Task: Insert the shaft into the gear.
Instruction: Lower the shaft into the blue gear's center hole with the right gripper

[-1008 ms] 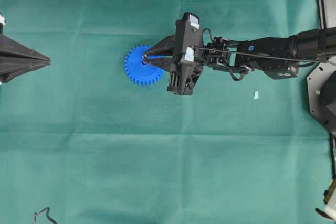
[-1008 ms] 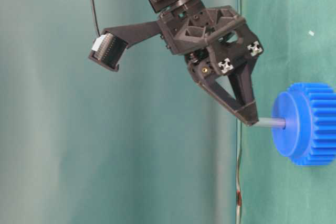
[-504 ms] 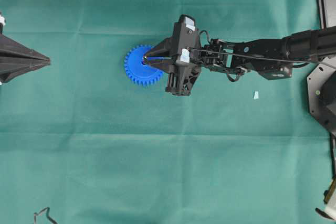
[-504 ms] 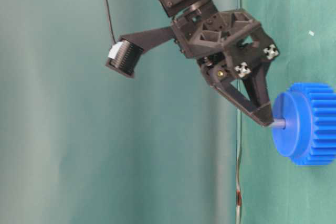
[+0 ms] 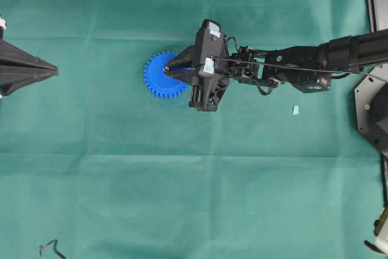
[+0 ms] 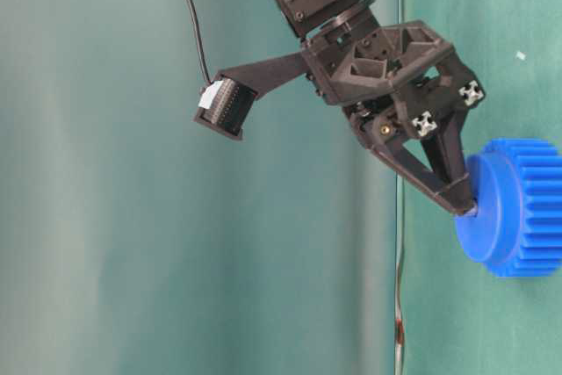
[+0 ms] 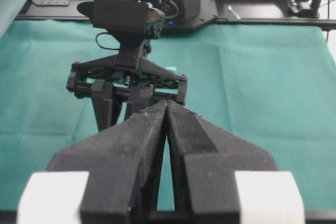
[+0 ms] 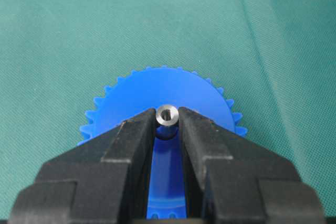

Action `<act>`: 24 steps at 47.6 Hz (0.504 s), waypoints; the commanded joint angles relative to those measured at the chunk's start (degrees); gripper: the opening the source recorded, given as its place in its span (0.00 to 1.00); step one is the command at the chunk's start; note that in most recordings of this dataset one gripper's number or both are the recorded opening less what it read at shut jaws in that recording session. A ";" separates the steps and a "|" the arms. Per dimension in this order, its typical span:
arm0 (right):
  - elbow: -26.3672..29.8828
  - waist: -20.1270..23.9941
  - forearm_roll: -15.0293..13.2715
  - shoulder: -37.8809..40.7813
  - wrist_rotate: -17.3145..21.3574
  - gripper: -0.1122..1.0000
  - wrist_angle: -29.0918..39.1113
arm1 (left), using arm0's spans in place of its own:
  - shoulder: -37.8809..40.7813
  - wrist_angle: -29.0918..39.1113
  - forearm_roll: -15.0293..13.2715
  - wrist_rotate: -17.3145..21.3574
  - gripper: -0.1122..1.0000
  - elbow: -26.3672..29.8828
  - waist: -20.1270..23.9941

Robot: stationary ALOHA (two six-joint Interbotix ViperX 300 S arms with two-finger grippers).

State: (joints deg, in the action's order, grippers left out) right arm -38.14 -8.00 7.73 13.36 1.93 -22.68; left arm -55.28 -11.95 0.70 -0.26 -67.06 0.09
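Note:
The blue toothed gear (image 5: pixel 156 77) lies flat on the green cloth. My right gripper (image 5: pixel 167 68) reaches over it from the right, shut on the shaft. In the right wrist view the shaft (image 8: pixel 167 114) is a small silver pin with a shiny round end, pinched between the two fingertips (image 8: pixel 142 124) right over the gear's (image 8: pixel 131 98) centre. At table level the fingertips (image 6: pixel 461 204) almost touch the gear's hub (image 6: pixel 492 217), with a sliver of shaft (image 6: pixel 474 212) showing. My left gripper (image 5: pixel 54 72) rests at the far left, shut and holding nothing (image 7: pixel 166 104).
A small pale-blue scrap (image 5: pixel 296 110) lies on the cloth in front of the right arm. A black cable end (image 5: pixel 48 248) sits at the front left corner. Black frame parts (image 5: pixel 371 107) stand along the right edge.
My right gripper has come down towards the gear with the shaft. The bare length of shaft between fingertips and hub has shrunk to almost nothing. The left arm has not moved.

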 commanded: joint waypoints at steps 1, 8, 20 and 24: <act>0.97 -0.35 0.09 -0.79 0.09 0.26 -0.26 | 0.44 -0.35 0.18 -0.09 0.10 1.58 0.09; 0.88 -0.35 0.09 -0.88 0.09 0.26 0.26 | 0.44 -0.26 0.18 -0.09 0.10 1.58 0.09; 0.88 -0.35 0.00 -0.79 0.09 0.26 0.44 | 0.44 -0.26 0.18 -0.09 0.10 1.58 0.09; 0.97 -0.35 0.00 -0.88 0.09 0.26 0.18 | 0.44 -0.18 0.18 -0.09 0.10 1.58 0.09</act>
State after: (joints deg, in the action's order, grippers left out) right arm -38.14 -8.09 7.65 13.36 1.93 -22.15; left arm -55.20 -11.87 0.70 -0.26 -67.06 0.09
